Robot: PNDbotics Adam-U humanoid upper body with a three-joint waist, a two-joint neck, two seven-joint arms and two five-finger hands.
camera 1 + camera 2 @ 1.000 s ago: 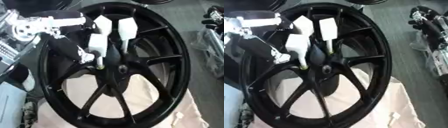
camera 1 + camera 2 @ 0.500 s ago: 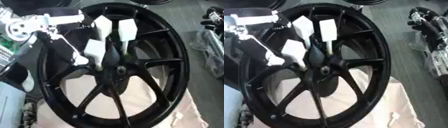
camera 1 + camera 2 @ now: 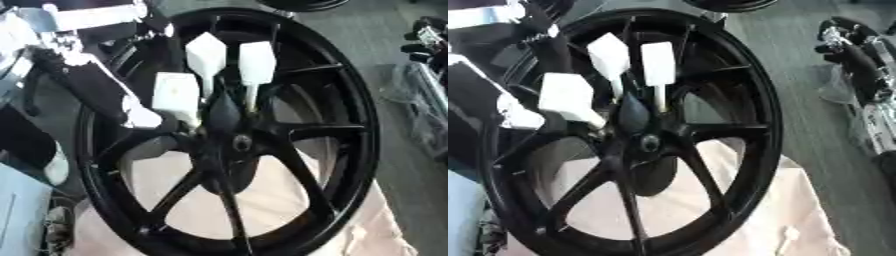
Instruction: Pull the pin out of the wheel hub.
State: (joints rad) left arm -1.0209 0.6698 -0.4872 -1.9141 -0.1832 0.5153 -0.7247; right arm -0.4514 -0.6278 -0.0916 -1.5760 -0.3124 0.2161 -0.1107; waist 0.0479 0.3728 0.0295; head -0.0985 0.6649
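A large black spoked wheel (image 3: 350,125) lies on a pale cloth (image 3: 289,185) and fills both views. Its hub (image 3: 241,144) shows a small round opening at the centre. My left hand (image 3: 175,92) comes in from the upper left and hangs over the spokes just above the hub. Two white block-headed pins stand in the hub, and a third (image 3: 566,97), tilted, is to their left by my left hand. The hand has this third pin between its fingers. My right hand shows in no view.
The left arm's black and silver links (image 3: 79,30) cross the wheel's upper left rim. Dark equipment (image 3: 855,55) lies on the grey floor to the right. A light blue object (image 3: 17,210) sits at the lower left edge.
The left hand has moved leftward, tilting the third pin away from the other two, over the last second. The view has stayed still. The wheel has turned slightly clockwise.
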